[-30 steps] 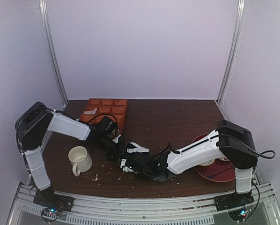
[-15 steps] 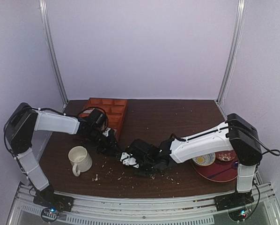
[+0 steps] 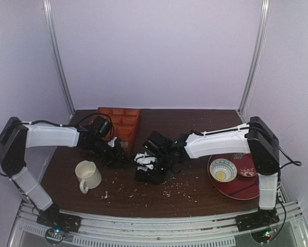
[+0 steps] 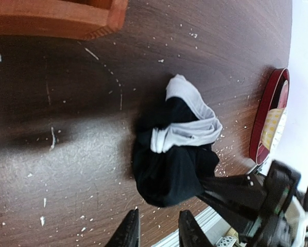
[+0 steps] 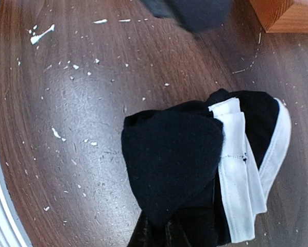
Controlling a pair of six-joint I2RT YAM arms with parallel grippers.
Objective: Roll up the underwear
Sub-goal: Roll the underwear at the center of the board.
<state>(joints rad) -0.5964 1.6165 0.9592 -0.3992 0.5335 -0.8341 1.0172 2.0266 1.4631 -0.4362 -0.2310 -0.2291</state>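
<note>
Underwear (image 3: 148, 165), bunched black with white edging, is pinched at frame centre on the worktop (image 3: 195, 131) by the closed right end effector (image 3: 155, 160), while the left end effector (image 4: 155, 232), lower centre in its wrist view, is held narrowly parted nearby.

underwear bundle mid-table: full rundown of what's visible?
The underwear is a soft black fabric lump with white edging bands, bunched and partly folded over itself, not a tidy roll. It lies on the dark wooden table near the middle, below the orange tray. The right gripper is shut, pinching its black edge. The left gripper sits beside it, apart, jaws parted.
</note>
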